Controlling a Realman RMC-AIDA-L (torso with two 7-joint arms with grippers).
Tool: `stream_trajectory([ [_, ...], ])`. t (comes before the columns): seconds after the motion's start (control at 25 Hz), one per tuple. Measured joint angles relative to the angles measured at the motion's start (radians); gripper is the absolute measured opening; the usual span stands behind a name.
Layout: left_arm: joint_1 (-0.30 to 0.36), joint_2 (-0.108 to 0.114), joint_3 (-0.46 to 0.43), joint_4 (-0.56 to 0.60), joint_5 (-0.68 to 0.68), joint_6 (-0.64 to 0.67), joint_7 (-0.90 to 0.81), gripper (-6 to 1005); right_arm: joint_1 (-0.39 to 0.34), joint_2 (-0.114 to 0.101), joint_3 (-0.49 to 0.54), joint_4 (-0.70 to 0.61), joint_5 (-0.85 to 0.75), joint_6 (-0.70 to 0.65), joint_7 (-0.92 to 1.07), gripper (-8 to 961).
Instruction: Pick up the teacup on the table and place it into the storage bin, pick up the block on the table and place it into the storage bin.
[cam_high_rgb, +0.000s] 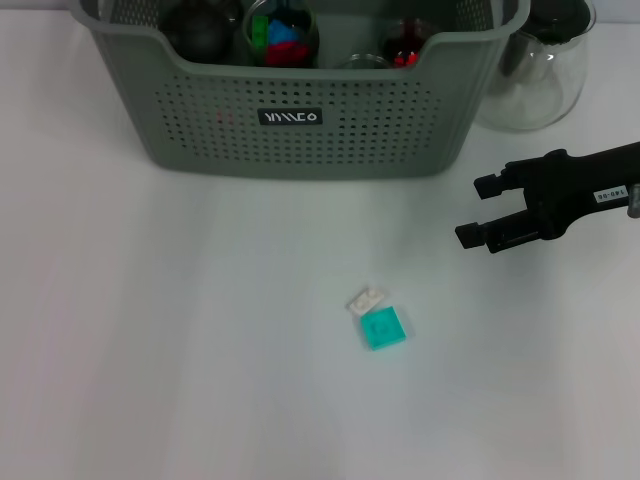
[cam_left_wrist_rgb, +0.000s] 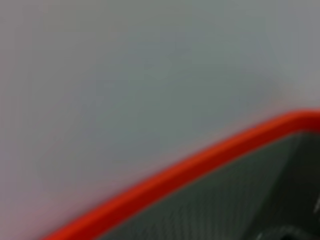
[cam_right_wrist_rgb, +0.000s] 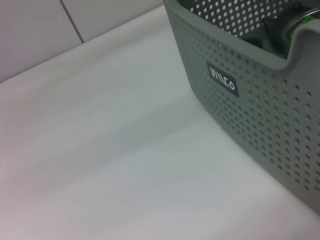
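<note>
The grey-green storage bin stands at the far edge of the table, its black label facing me; the right wrist view shows the same perforated wall. A teal block lies flat on the white table in front of the bin, with a small white piece touching its far corner. My right gripper hovers open and empty to the right of the block, level with the bin's front right corner. I cannot pick out the teacup among the things in the bin. My left gripper is out of view.
Inside the bin are a dark round thing and a clear glass vessel with coloured pieces. A clear glass carafe stands right of the bin. The left wrist view shows a blurred red-edged pale grey surface, with part of the bin's inside below it.
</note>
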Motion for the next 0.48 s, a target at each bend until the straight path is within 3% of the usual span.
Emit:
stream_trajectory([
  [0.12,0.004,-0.010,-0.008,-0.028,0.038,-0.014,-0.017,413,0.000,-0.004,0.001,0.000,0.002,0.001,0.001,922],
  [0.36,0.056,-0.048,-0.003,0.085,0.048,0.051,-0.017,413,0.000,-0.005,0.001,0.000,0.003,0.008,0.002,923],
  [0.48,0.076,-0.061,-0.003,0.138,0.049,0.071,-0.015,487,0.000,-0.005,0.001,0.000,0.003,0.008,0.002,923],
])
